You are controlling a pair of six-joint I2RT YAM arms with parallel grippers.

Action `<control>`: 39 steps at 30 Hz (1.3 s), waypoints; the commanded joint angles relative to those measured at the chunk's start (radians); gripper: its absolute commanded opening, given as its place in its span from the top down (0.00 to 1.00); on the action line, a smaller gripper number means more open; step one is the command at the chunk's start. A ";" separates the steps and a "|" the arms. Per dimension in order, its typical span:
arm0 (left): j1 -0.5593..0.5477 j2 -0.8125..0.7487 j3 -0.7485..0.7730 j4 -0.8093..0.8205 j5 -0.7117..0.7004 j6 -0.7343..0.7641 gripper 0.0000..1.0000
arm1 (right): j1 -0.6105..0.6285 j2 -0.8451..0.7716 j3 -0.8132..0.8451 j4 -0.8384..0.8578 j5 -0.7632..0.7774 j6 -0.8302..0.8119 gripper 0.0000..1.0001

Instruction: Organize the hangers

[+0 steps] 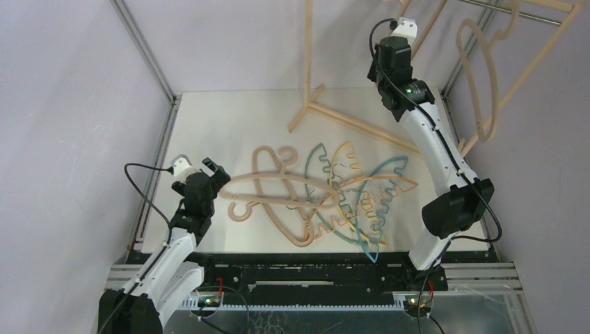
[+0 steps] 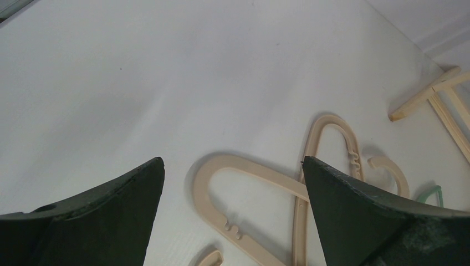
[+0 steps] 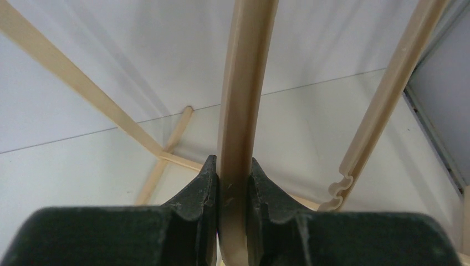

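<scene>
A pile of hangers lies in the middle of the table: beige wooden ones on the left, tangled with thin teal, yellow and orange wavy ones. My left gripper is open and empty, just left of the pile. In the left wrist view a beige hanger's rounded end lies below, between the fingers. My right gripper is raised high by the rack, shut on a beige hanger's bar. Another beige hanger hangs on the rod.
The tall pale wooden rack stands at the back, its base bars on the table and its metal rod at top right. Metal frame posts and grey walls close in the table.
</scene>
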 commanded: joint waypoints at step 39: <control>0.007 -0.031 0.024 0.021 0.001 0.012 0.00 | 0.070 -0.400 -0.350 0.022 0.259 0.026 0.28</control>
